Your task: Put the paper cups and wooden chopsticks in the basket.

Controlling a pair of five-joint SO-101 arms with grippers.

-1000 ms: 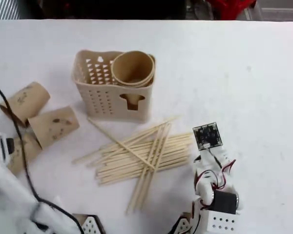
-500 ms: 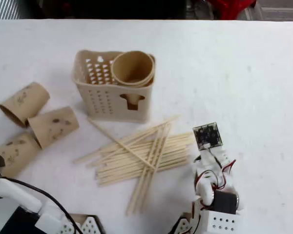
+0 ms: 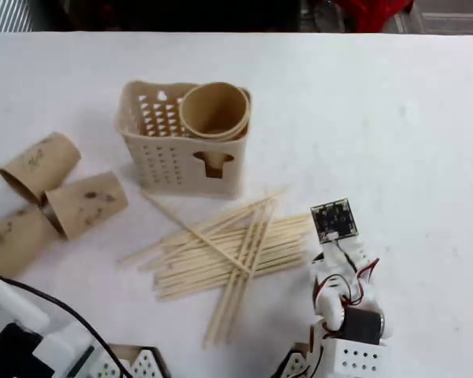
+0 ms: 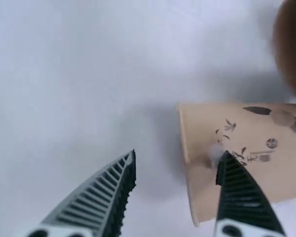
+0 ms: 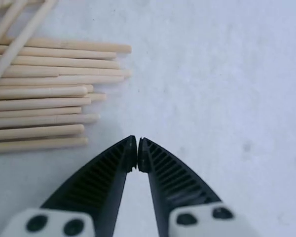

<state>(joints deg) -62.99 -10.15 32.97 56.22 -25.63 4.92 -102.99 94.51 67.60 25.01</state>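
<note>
The left gripper is spread wide and grips nothing. Its ribbed black fingers point down at the white table. One fingertip lies over the side wall of a lying paper cup, close to one end of it. The other hangs over bare table just past that end. Whether the tip touches the cup cannot be told. A blurred brown cup lies just beyond.

The right gripper is pressed together tip to tip with nothing between its fingers. It hangs over bare table just beside the ends of the wooden chopsticks, apart from them.

From above, the chopsticks make a loose heap about the table's middle, a few lying crosswise over the rest. The basket stands upright just beyond the heap, toward the far edge. A stack of nested cups sits in its right end, mouth up. Three more cups lie on their sides close together toward the left edge: the far cup, the middle cup and the near cup. The right arm sits at the near edge just right of the heap. The left arm sits at the near-left corner.
</note>
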